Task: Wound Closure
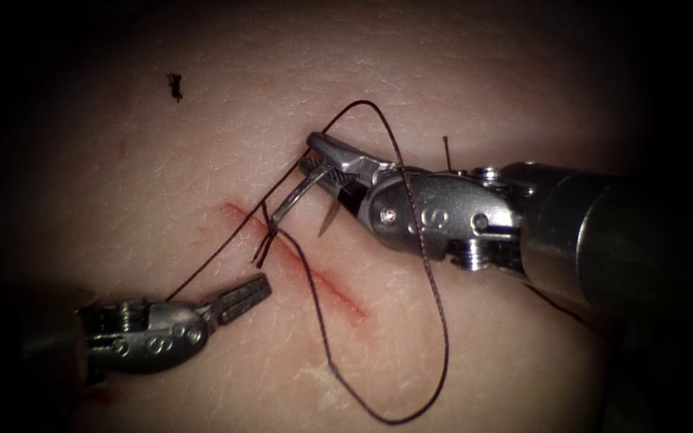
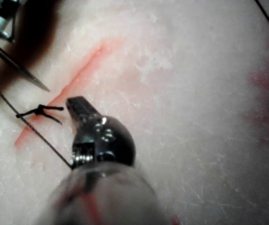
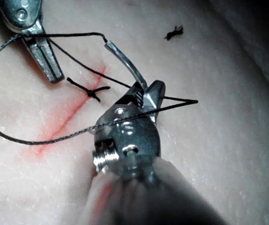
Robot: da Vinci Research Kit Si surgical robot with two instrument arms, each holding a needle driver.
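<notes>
The right gripper [image 1: 320, 160] is closed on the needle [image 1: 298, 195] about midway along its curve. The needle is a bright, slim steel arc held clear of the tissue [image 1: 162, 160] — its swaged end with the thread [image 1: 435, 305] hangs just above the upper part of the cut [image 1: 314, 273], and its sharp tip [image 1: 326, 220] points down below the jaws, not in the tissue. In the right wrist view the same curved needle [image 3: 125, 63] rises out of the jaws [image 3: 146, 96].

The thread is dark and braided; from the needle's end it sweeps down in a wide loop on the right of the cut, climbs over the right tool's wrist and arches above the jaws. A knot sits on the cut with short tails sticking out. The same thread runs from the arch past the knot down to the left.

The left gripper [image 1: 244, 295] lies left of the cut with its jaws closed and holding nothing, the strand passing beside it. The cut is a thin red line running diagonally — red fluid tints its edges. A small cut end of thread [image 1: 175, 87] lies on the tissue far up left.
</notes>
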